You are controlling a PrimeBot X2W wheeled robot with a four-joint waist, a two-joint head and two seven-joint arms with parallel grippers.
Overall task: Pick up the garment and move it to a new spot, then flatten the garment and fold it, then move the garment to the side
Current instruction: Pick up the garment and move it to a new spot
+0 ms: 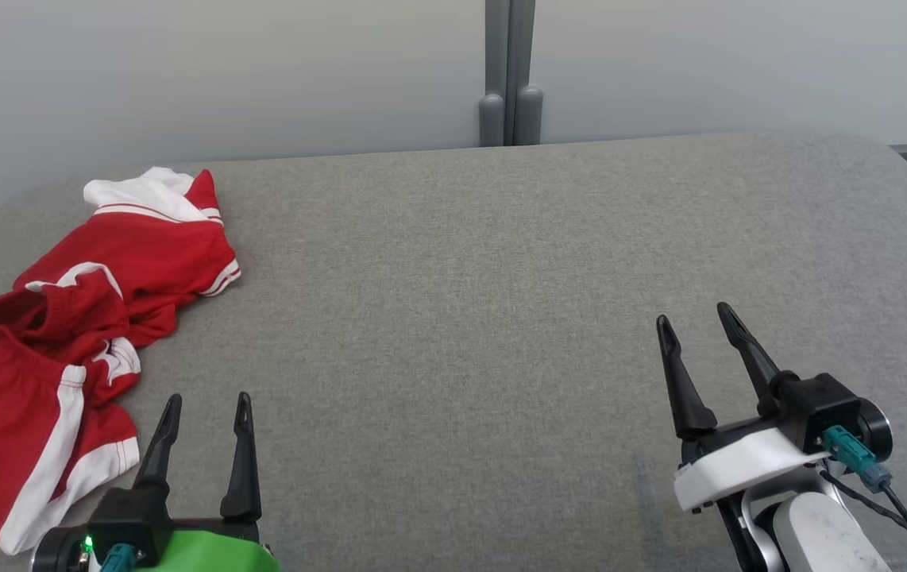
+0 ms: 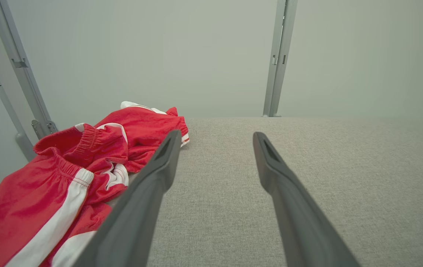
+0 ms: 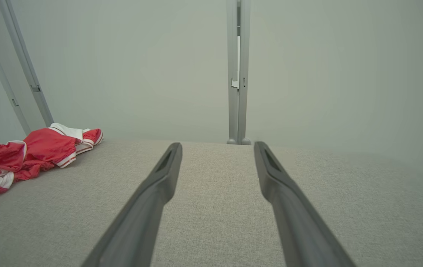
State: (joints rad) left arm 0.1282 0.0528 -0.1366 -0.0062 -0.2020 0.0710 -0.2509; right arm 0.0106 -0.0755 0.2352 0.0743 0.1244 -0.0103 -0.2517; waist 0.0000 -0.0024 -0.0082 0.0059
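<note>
The garment is a red pair of shorts with white stripes and trim, lying crumpled at the left edge of the grey padded table. In the left wrist view the garment lies just left of the fingers; in the right wrist view the garment is far off to the left. My left gripper stands open at the lower left, just right of the cloth, with nothing between its fingers. At the lower right my right gripper is open too and holds nothing, well away from the cloth.
A pale wall with a grey vertical post rises behind the table. The table's far edge is rounded at both corners. Part of the shorts lies near the left rim.
</note>
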